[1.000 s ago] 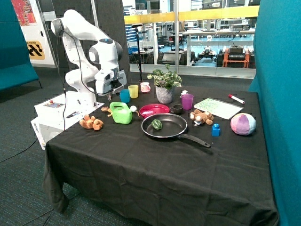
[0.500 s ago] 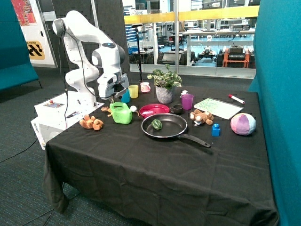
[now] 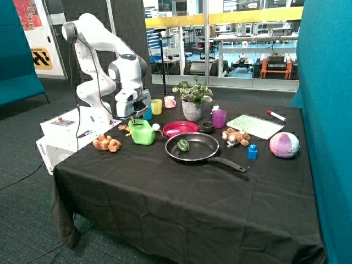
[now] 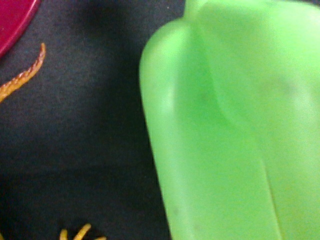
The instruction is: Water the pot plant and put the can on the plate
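Note:
The lime-green can (image 3: 142, 132) stands on the black cloth beside the red-pink plate (image 3: 180, 128). My gripper (image 3: 133, 117) hangs right over the can's handle side, very close to it. In the wrist view the can (image 4: 235, 125) fills most of the picture, with the plate's rim (image 4: 12, 15) in one corner. The pot plant (image 3: 192, 102) stands in its grey pot behind the plate, apart from the can.
A black frying pan (image 3: 193, 147) with a green item lies in front of the plate. Yellow, blue and pink cups stand behind the can. A plush toy (image 3: 106, 144), a purple cup (image 3: 219, 118), a small dark bowl (image 3: 207, 127) and a ball (image 3: 284, 144) are also there.
The arm has come down and moved toward the can; the gripper now sits just over it. Nothing on the table has moved.

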Robot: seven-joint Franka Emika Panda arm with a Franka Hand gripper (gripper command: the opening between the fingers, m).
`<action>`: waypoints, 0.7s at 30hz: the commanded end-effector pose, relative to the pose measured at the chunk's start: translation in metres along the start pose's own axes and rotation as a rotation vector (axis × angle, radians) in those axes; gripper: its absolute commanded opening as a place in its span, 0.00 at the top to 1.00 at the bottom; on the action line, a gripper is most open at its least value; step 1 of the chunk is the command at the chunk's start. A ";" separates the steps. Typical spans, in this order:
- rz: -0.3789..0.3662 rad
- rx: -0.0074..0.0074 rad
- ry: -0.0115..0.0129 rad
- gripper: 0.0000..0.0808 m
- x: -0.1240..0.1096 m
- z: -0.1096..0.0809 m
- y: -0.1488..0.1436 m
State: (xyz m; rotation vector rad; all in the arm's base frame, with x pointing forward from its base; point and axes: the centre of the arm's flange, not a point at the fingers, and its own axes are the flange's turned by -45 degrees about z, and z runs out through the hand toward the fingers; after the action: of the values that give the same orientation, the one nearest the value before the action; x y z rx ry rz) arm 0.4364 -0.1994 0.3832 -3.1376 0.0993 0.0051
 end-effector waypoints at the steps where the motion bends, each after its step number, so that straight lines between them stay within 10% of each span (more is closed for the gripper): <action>1: 0.001 -0.0023 0.0033 0.44 -0.004 0.011 -0.003; 11: -0.004 -0.0023 0.0033 0.48 0.002 0.013 -0.008; 18: 0.005 -0.0023 0.0033 0.94 0.005 0.012 -0.008; 21: 0.007 -0.0023 0.0033 0.99 0.006 0.013 -0.008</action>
State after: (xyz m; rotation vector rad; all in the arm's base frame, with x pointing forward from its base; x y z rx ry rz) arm 0.4386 -0.1924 0.3717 -3.1391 0.1013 -0.0041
